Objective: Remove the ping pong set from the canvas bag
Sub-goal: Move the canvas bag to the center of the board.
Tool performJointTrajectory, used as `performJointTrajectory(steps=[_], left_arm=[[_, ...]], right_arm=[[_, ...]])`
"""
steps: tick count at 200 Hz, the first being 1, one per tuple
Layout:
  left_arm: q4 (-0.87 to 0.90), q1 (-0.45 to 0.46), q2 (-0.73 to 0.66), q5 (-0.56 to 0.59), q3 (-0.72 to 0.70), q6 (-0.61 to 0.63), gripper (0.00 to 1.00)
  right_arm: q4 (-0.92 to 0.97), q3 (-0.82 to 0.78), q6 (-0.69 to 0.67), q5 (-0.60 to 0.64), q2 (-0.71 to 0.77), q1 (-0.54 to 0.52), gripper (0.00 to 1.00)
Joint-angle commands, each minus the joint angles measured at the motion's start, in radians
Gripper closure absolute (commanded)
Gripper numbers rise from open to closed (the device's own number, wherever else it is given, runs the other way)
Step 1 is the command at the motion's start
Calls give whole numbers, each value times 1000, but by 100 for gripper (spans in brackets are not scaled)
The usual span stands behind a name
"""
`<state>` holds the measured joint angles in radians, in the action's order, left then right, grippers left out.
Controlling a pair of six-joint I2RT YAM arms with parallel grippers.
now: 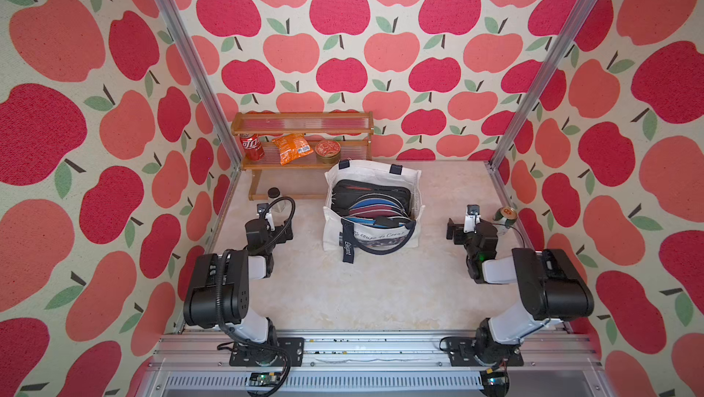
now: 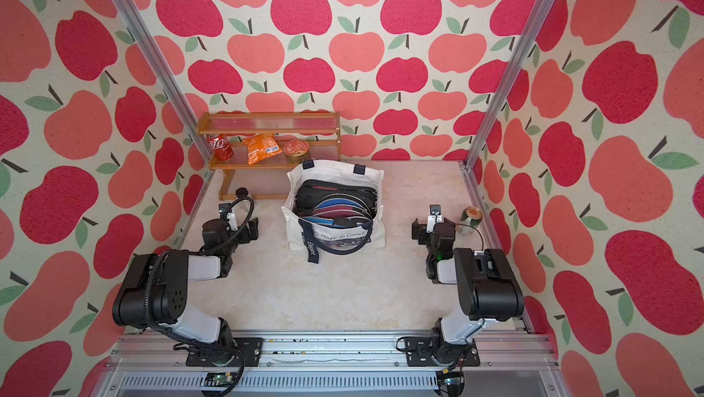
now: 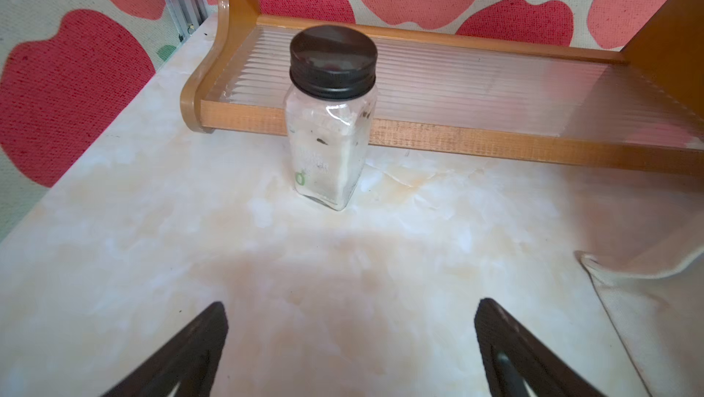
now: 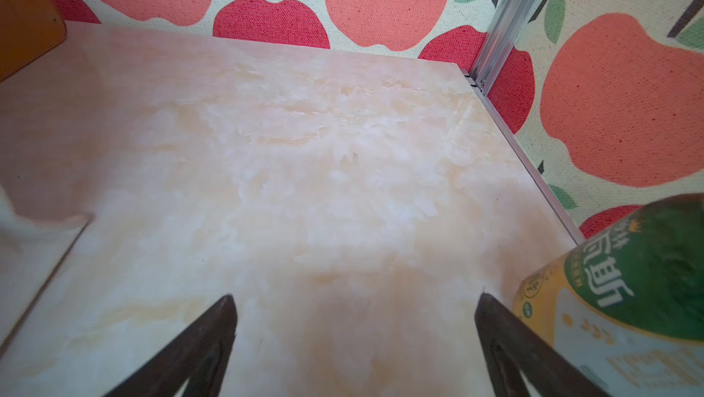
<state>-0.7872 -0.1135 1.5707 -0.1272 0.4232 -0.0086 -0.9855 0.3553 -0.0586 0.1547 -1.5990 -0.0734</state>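
The ping pong set (image 1: pixel 371 200) sits inside the canvas bag (image 1: pixel 330 231), a black zip case lying open with red and blue paddle faces showing at the bag's wide mouth. The bag stands upright between the two pincers, off to the inner side of each and touching neither, and one navy handle (image 1: pixel 348 248) droops down its near wall. The left pincer (image 3: pixel 351 303) hangs low over the table (image 1: pixel 362 292) with its dark fingers spread wide and nothing between them. The right pincer (image 4: pixel 356 295) is spread just as wide and is likewise empty. The tabletop is a pale, cream marbled surface, glossy in places, and the booth around it is lined on three sides with cloth walls (image 1: pixel 343 52) printed in big red and pink apples, with aluminium posts (image 1: pixel 183 52) running up the far corners. Straight ahead of the left pincer stands a small clear glass jar (image 3: pixel 331 120) with a black screw lid, just in front of the bottom tier of a wooden shelf (image 1: pixel 301 124). Higher on that shelf, in both top views, are a red cola can (image 1: pixel 251 146), an orange snack packet (image 1: pixel 291 148) and a round tin (image 1: pixel 327 150). A green can (image 4: pixel 628 299) stands just beside the right pincer's outer finger, near the side wall. A corner of the bag's cloth shows on the inner side of each wrist view.
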Motion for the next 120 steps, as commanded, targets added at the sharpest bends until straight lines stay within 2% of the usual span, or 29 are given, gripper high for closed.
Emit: performJointTrajectory(steps=[1,120], left_arm=[[-12,-4,2,8,0,4,1],[-13,-10,0,-3,0,1,1]], right_arm=[[7,11,14,-10,17,3,1],[7,10,14,-11,17,3,1]])
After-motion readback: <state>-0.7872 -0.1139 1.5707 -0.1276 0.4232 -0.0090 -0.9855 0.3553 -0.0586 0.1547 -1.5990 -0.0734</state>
